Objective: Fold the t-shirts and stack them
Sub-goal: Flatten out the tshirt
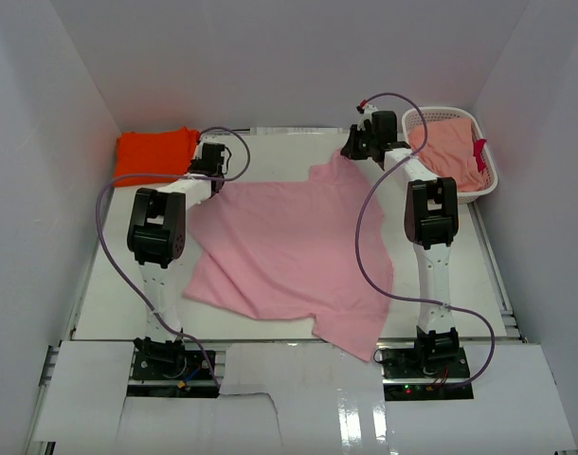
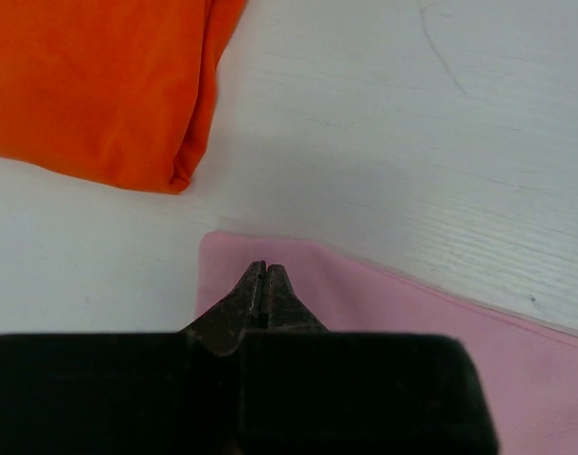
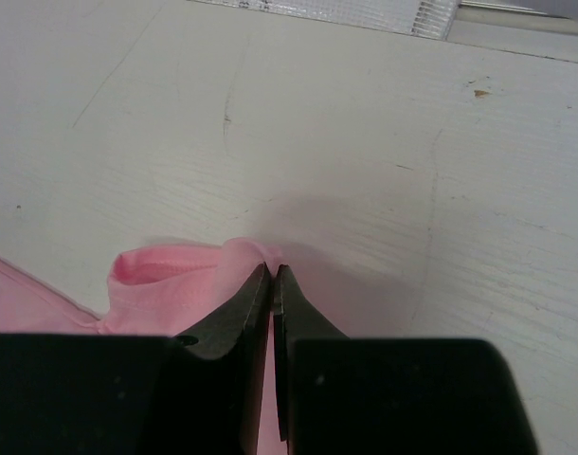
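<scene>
Tabletop seen from above: one pink t-shirt (image 1: pixel 289 256) lies spread and rumpled across the middle of the table (image 1: pixel 441 294), its near right corner hanging past the table's near edge. One orange t-shirt (image 1: pixel 156 152) sits folded in the far left corner, apart from the pink one. One white basket (image 1: pixel 478 180) stands at the far right edge with a salmon cloth (image 1: pixel 445 152) inside. Bare board shows along the left edge, the far edge and the right side near the basket; white walls (image 1: pixel 43 190) close in on the left, far and right. The left gripper (image 1: pixel 211 156) is at the pink t-shirt's far left corner, the right gripper (image 1: pixel 357 144) at its far right tip.

Left wrist view: the left gripper (image 2: pixel 265 270) has its jaws pressed together, pinching the pink t-shirt (image 2: pixel 412 313) just inside its far edge, beside the corner. The orange t-shirt (image 2: pixel 90 85) lies to the far left, with a strip of bare table (image 2: pixel 412 123) between the two.

Right wrist view: the right gripper (image 3: pixel 272 275) is likewise closed tight, nipping a bunched fold of the pink t-shirt (image 3: pixel 166 275). Bare table (image 3: pixel 317 123) stretches beyond the fingertips.
</scene>
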Controlling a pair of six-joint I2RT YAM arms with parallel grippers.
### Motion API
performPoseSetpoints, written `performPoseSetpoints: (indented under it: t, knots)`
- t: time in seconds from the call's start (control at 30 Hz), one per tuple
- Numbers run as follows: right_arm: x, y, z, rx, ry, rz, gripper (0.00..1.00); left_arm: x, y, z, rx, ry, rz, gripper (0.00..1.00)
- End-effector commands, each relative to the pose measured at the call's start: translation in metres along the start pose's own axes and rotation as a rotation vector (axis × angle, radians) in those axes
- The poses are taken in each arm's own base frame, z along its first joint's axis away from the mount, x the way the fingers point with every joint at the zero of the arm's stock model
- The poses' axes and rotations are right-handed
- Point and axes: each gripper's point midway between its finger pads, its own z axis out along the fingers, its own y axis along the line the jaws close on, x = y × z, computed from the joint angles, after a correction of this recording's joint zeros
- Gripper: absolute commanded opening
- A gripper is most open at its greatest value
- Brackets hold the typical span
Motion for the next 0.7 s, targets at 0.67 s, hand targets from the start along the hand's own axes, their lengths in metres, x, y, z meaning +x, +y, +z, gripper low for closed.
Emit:
performPoseSetpoints:
  t: [0.67]
  knots:
    - [-0.019, -0.025, 0.010, 0.036, -0.048, -0.028, 0.08, 0.015, 0.013, 0.032, 0.014, 0.064, -0.097, 0.02]
